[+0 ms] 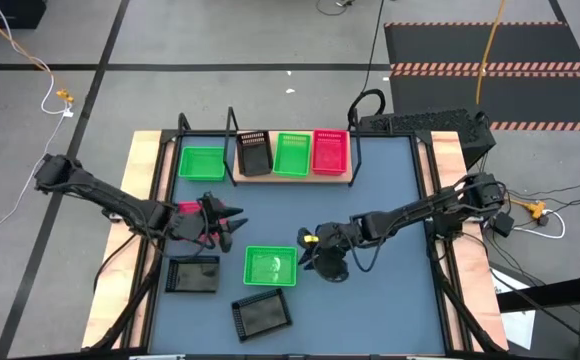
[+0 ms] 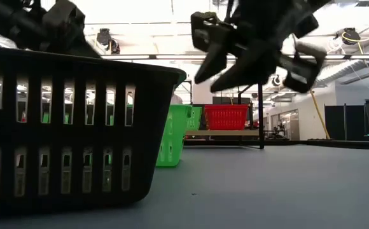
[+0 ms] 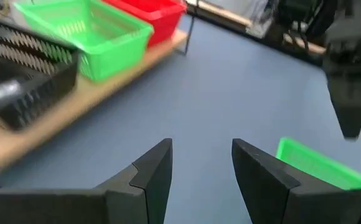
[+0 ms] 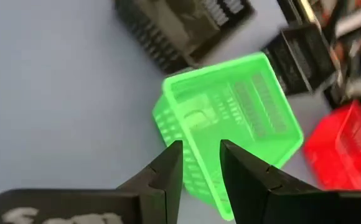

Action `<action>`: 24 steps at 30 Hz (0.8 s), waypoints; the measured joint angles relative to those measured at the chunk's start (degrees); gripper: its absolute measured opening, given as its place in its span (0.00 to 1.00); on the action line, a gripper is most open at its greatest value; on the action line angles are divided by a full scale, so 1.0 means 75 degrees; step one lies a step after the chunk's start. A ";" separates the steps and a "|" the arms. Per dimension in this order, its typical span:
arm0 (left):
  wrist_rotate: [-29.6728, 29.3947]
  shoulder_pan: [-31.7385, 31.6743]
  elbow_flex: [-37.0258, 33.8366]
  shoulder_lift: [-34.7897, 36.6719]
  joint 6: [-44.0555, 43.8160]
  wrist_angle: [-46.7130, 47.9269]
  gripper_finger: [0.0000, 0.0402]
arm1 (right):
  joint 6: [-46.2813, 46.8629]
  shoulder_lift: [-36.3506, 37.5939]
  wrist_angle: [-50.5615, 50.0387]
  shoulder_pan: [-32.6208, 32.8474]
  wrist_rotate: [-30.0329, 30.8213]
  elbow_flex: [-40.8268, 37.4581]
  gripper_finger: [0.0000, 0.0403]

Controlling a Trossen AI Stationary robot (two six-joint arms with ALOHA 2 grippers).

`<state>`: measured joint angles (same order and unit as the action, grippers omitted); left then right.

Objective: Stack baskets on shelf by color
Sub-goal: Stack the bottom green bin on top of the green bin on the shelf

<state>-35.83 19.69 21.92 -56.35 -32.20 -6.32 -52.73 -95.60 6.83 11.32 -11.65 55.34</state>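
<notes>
On the wooden shelf (image 1: 292, 178) at the far side stand a black basket (image 1: 254, 155), a green one (image 1: 292, 155) and a red one (image 1: 330, 152). Another green basket (image 1: 202, 162) sits just left of them. A green basket (image 1: 270, 266) rests on its base mid-table. My right gripper (image 1: 305, 248) hovers open at its right wall, the fingers (image 4: 171, 163) still short of the rim (image 4: 199, 146); no touch shows. My left gripper (image 1: 238, 222) is open and empty over bare table (image 3: 202, 158). A red basket (image 1: 190, 209) lies under the left arm.
Two black baskets lie on the table near the front edge, one (image 1: 192, 275) left of the green basket and one (image 1: 262, 315) in front of it, which fills the low view's left (image 2: 63, 127). Black wire uprights (image 1: 232, 140) stand at the shelf's ends. Bare tabletop (image 1: 390, 290) lies to the right.
</notes>
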 joint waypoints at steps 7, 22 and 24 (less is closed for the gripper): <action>0.0035 0.0660 -0.0147 -0.0828 0.0251 -0.1438 0.42 | -0.0650 -0.0080 0.1523 -0.0049 0.0771 -0.0756 0.25; 0.0018 0.1482 -0.0016 -0.1551 0.2370 -0.2597 0.42 | -0.0192 -0.0122 -0.3985 -0.0100 0.0259 0.2262 0.25; -0.0031 0.1435 -0.0015 -0.1550 0.2730 -0.2611 0.42 | -0.0067 -0.0243 -0.3609 -0.0100 -0.0120 0.2106 0.25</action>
<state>-36.06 30.45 21.81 -67.97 -11.72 -25.90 -53.23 -97.42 -20.24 10.57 -12.54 71.13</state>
